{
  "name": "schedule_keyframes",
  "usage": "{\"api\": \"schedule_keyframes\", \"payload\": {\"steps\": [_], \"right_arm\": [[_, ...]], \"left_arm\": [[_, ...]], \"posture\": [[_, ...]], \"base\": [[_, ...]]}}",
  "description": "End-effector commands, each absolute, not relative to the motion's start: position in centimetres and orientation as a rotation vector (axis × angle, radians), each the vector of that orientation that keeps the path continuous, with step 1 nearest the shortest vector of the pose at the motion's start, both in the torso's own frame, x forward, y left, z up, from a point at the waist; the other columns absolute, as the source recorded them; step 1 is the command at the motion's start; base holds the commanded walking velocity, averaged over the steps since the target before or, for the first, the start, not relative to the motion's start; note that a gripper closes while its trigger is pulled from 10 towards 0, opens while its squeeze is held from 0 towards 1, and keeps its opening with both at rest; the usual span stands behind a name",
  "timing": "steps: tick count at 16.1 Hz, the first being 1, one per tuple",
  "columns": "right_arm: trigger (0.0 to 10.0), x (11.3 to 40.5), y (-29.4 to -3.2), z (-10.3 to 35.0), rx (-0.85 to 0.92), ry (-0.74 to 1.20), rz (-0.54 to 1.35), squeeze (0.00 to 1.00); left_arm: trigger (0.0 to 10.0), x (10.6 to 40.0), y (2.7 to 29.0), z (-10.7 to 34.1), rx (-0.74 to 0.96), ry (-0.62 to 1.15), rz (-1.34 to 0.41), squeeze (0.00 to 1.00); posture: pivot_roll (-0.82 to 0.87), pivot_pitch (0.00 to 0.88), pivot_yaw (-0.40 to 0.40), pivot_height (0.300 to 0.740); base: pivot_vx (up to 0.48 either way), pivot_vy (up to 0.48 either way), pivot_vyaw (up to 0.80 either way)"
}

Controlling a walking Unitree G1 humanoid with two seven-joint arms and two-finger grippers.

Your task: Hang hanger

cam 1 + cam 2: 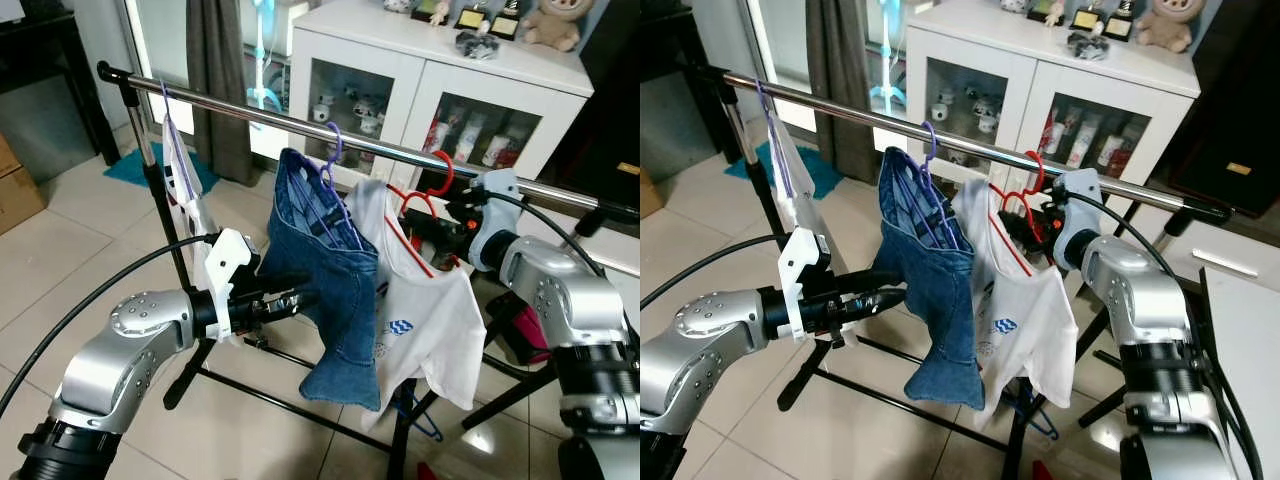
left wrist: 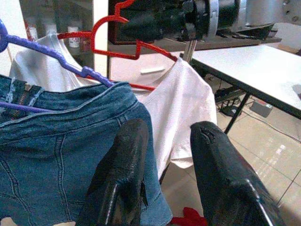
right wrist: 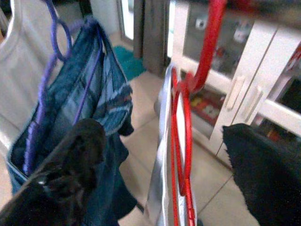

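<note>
Pale tiled floor (image 1: 60,250); white cabinet (image 1: 440,90) far behind rail (image 1: 300,122). Left gripper (image 2: 164,155) open beside jeans (image 1: 325,290); right gripper (image 3: 162,155) open around red hanger (image 3: 181,122).

Pale tiled floor (image 1: 70,250) glossy with reflections. White cabinet (image 1: 440,60) with glass doors at upper centre, bottles and figurines inside, plush toy (image 1: 553,22) and trophies on top. Dark curtain (image 1: 215,70) upper left beside a bright window. Teal mat (image 1: 135,165) on floor left. Cardboard box (image 1: 15,190) at far left edge.
</note>
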State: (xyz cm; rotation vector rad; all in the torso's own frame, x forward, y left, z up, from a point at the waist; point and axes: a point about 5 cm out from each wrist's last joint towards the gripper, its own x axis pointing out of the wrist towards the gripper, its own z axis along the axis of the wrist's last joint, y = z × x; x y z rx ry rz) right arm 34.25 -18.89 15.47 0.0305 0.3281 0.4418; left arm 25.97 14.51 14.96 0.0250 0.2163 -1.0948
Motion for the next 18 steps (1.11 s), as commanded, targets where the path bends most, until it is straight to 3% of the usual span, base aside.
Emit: {"api": "schedule_keyframes", "payload": {"steps": [1, 4, 6, 18], "right_arm": [[10.0, 34.8, -19.3, 15.6, 0.013, 0.351, 0.444, 0.00], [10.0, 35.2, -19.1, 15.1, 0.010, 0.392, 0.461, 0.00], [0.0, 35.5, -19.4, 14.7, 0.020, 0.418, 0.424, 0.00], [0.0, 35.9, -20.1, 14.2, 0.057, 0.442, 0.393, 0.00]], "left_arm": [[10.0, 25.9, 14.4, 15.3, 0.039, 0.215, -1.111, 0.00], [10.0, 25.9, 14.4, 15.3, 0.040, 0.217, -1.105, 0.00], [10.0, 25.9, 14.3, 15.3, 0.037, 0.216, -1.100, 0.00], [10.0, 26.1, 14.3, 15.5, 0.049, 0.210, -1.104, 0.00]], "posture": [[-0.06, 0.000, -0.096, 0.740], [-0.06, 0.000, -0.103, 0.740], [-0.06, 0.000, -0.108, 0.740], [-0.06, 0.000, -0.095, 0.740]], "base": [[0.000, 0.000, 0.00], [0.000, 0.000, 0.00], [0.000, 0.000, 0.00], [0.000, 0.000, 0.00]]}}
